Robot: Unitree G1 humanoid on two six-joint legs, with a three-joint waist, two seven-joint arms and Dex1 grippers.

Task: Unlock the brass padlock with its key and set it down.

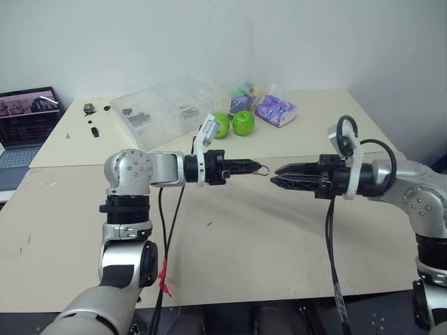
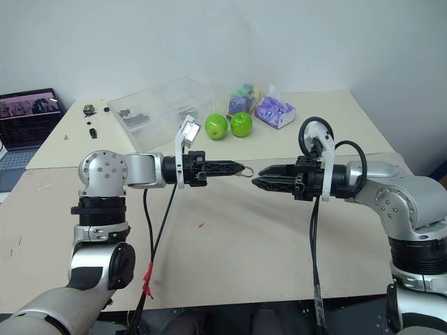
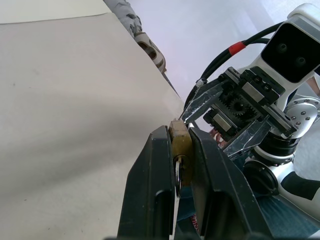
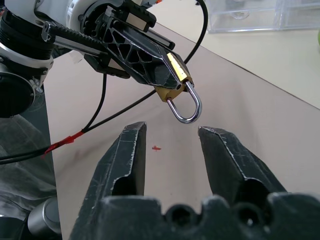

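Left tool (image 1: 257, 167) clenched the brass padlock (image 4: 172, 89), shackle facing right tool (image 4: 170, 137), whose jaws stood parted, empty. Best approach, I judged: steady left grip while right closes squarely on the shackle.

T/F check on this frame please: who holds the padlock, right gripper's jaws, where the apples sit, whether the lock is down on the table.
1. The left gripper is clamped on the brass padlock. True.
2. The right gripper is shut on the padlock's shackle. False: its jaws stand open and empty, short of the shackle.
3. Two green apples sit on the table beside a clear plastic box. True.
4. The padlock lies on the table. False: it is held in the air above it.
5. The shackle points toward the right gripper. True.
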